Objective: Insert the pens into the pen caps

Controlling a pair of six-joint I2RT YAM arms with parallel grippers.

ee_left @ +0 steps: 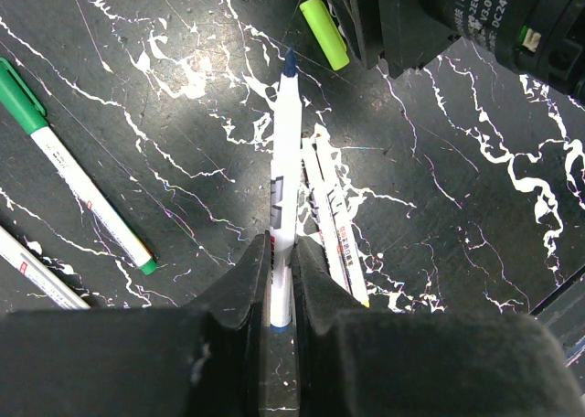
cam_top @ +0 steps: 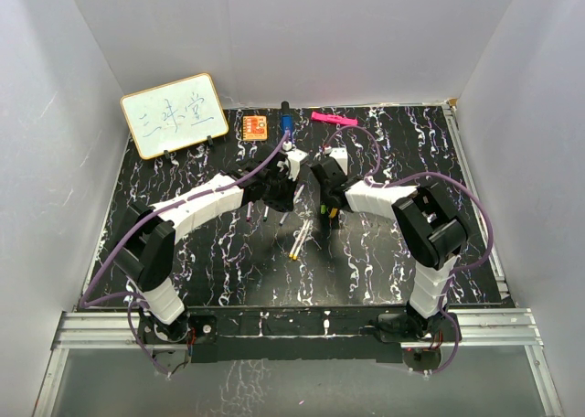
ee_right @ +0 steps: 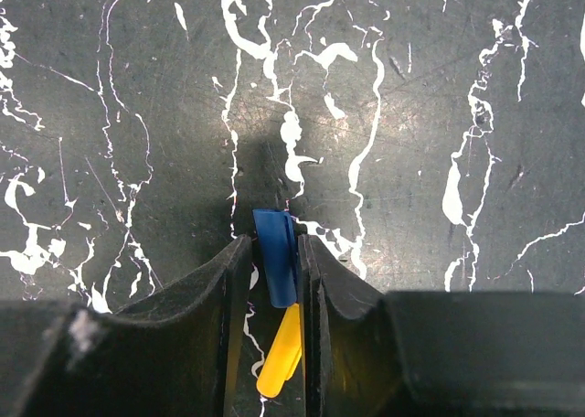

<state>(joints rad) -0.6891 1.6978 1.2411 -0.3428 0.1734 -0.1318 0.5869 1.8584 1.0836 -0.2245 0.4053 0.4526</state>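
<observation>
My left gripper [ee_left: 281, 252] is shut on a white pen [ee_left: 284, 152], which points its blue tip away from me just above the table. My right gripper [ee_right: 274, 248] is closing on a blue pen cap [ee_right: 277, 257]. A yellow cap [ee_right: 281, 348] shows lower down between its fingers. A green cap [ee_left: 324, 33] lies by the right gripper. A green-capped pen [ee_left: 78, 184] lies to the left and two uncapped pens [ee_left: 334, 220] lie beside the held one. In the top view the left gripper [cam_top: 289, 190] and the right gripper [cam_top: 322, 202] nearly meet at mid-table.
A small whiteboard [cam_top: 174, 113] stands at the back left. An orange square card [cam_top: 255, 126], a dark blue chunky object [cam_top: 286, 122] and a pink bar [cam_top: 333, 119] lie along the back edge. Two pens [cam_top: 297, 243] lie in front of the grippers. White walls enclose the table.
</observation>
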